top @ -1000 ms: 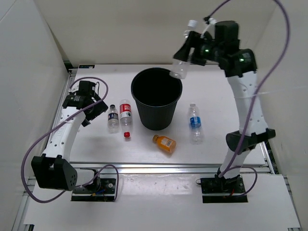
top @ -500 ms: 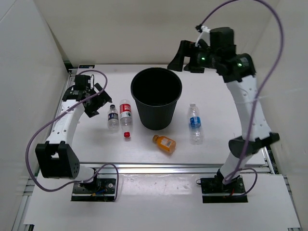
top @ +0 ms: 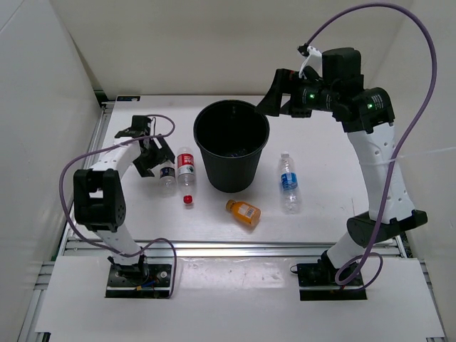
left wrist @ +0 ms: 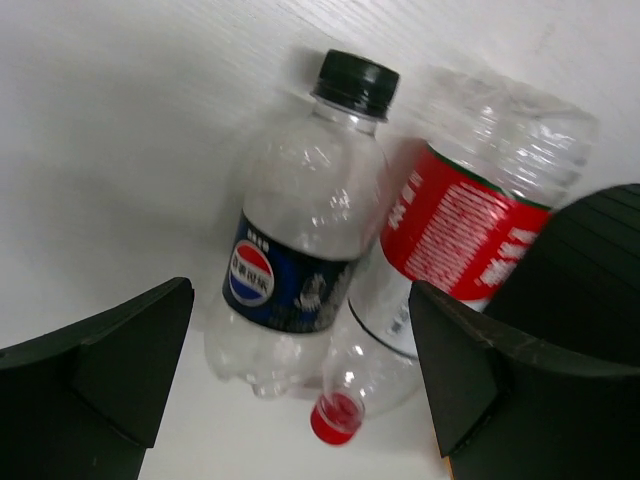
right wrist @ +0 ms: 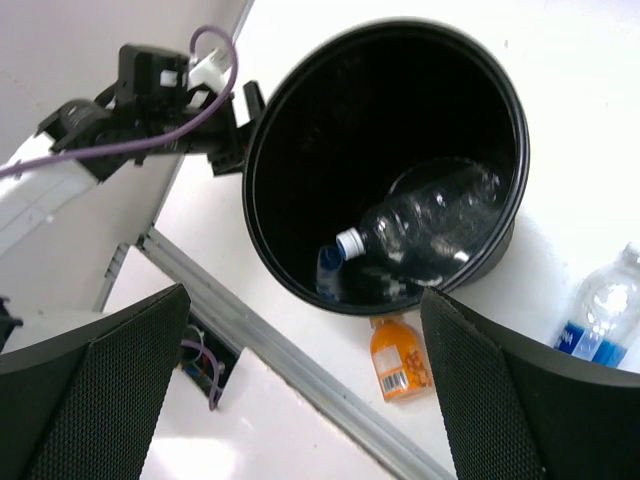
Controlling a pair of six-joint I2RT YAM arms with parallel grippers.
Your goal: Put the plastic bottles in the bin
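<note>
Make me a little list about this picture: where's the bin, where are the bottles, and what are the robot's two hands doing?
bin: black, upright, middle of the table
inside the bin: a clear bottle lying at the bottom
left of the bin: dark-label bottle and red-label bottle, lying side by side
right of the bin: blue-label bottle, lying down
in front of the bin: orange bottle, lying down
left gripper: fingers open, over the two left bottles, holding nothing
right gripper: fingers open, empty, above the bin

Bright, even overhead light; faint shadows beside the bin (top: 229, 178); its inside v. dark; wrist pics slightly soft.
</note>
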